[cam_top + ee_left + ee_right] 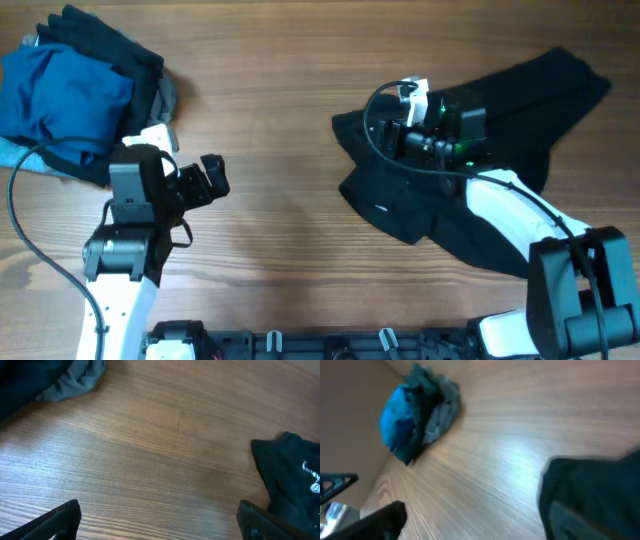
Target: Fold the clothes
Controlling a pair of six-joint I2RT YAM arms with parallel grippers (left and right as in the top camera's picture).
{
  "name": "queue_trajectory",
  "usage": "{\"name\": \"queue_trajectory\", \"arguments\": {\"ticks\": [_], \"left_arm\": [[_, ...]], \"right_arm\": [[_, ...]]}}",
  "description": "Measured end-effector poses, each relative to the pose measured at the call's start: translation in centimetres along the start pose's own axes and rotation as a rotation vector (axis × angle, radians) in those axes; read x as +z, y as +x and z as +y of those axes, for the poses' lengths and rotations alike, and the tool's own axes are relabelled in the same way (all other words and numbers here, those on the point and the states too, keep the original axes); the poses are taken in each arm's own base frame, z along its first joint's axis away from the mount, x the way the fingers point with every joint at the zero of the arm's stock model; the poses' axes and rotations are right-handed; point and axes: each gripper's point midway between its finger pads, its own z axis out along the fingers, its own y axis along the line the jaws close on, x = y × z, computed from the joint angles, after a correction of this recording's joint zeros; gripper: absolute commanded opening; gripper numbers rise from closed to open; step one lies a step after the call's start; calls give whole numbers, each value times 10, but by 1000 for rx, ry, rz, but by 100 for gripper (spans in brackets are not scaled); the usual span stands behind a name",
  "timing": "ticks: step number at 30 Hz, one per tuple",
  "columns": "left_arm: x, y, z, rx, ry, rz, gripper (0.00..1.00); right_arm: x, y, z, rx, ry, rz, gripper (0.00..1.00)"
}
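- On the right side of the desk (280,100) lies the black shirt (560,95). It is spread out but crumpled, with a tiny white mark (380,208) near its lower left edge.
- Far off in the back left corner sits a pile of other clothes (60,100), blue, grey and black, all bunched up.
- The right end effector (480,522) hangs over the left part of the shirt. It is opened wide with nothing in it.
- The left end effector (160,522) is open too. It is over bare wood between the pile and the shirt, and it holds nothing.
- The shirt looks soft, light and floppy. I think it will sag and bunch up if it is lifted from the middle.
- I think the best place to grab is a thin edge or a corner, like the left edge by the right end effector, pinching just one layer.
- Dragging it may wrinkle it more.
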Motion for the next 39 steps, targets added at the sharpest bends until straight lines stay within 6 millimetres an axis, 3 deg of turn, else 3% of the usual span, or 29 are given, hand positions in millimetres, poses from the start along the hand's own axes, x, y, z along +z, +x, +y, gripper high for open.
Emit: {"name": "queue_trajectory", "arguments": {"ticks": [4,7,9,12,14,17,20,22,26,30,39], "left_arm": [[9,7,-1,-4,9,46,100],[13,12,-11,-7,67,78,100],[14,11,-23,-17,135,84,100],[19,7,-41,-93,233,98,100],[27,0,-52,-140,287,97,100],[49,-4,-74,-183,366,117,100],[71,2,-100,-188,430,149,100],[90,17,-127,-186,482,197,100],[121,46,-159,-198,534,267,100],[161,95,-168,-224,511,378,100],[186,100,-224,-150,548,342,100]], "right_arm": [[-15,27,-40,156,157,90,100],[-49,48,-73,248,355,158,100],[-79,48,-86,266,486,160,100],[-129,34,-93,275,637,99,100],[-150,35,-95,304,690,88,100],[-178,48,-103,380,778,100,100],[-202,61,-114,471,875,108,100],[-216,69,-121,518,928,108,100],[-226,74,-126,546,963,114,100],[-227,77,-125,553,971,126,100],[-228,85,-122,572,974,156,100]]}}
